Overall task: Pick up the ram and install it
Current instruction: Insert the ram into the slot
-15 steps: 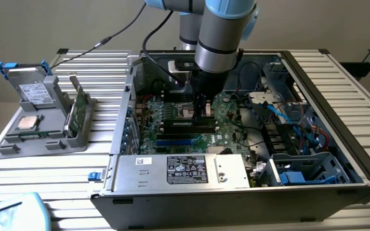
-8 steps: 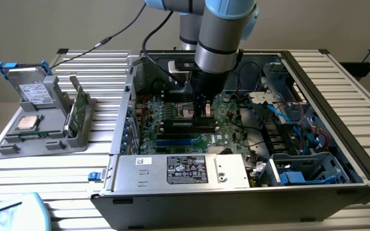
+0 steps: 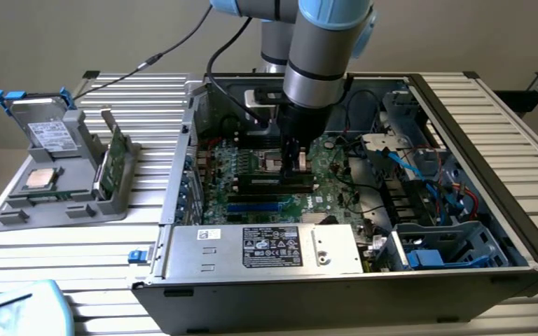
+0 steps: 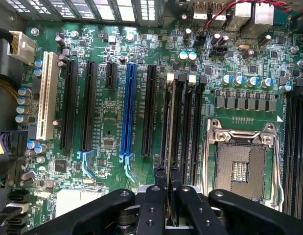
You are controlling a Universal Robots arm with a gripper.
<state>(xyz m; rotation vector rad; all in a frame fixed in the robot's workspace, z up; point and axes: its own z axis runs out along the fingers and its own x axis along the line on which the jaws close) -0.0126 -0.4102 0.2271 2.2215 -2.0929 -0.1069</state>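
gripper (image 4: pixel 168 172) nearly closed, the ram (image 4: pixel 169 127) pinched edge-on | held at motherboard (image 4: pixel 108 122) slots, 12 o'clock of power supply (image 3: pixel 260 248), exterior view | pickup done; seating judged incomplete

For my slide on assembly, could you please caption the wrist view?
Pincer shut on the ram, edge-on at a black memory slot beside the processor socket on the motherboard.

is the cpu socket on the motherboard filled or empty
Empty: the CPU socket shows bare contacts inside its metal frame, with no chip seated.
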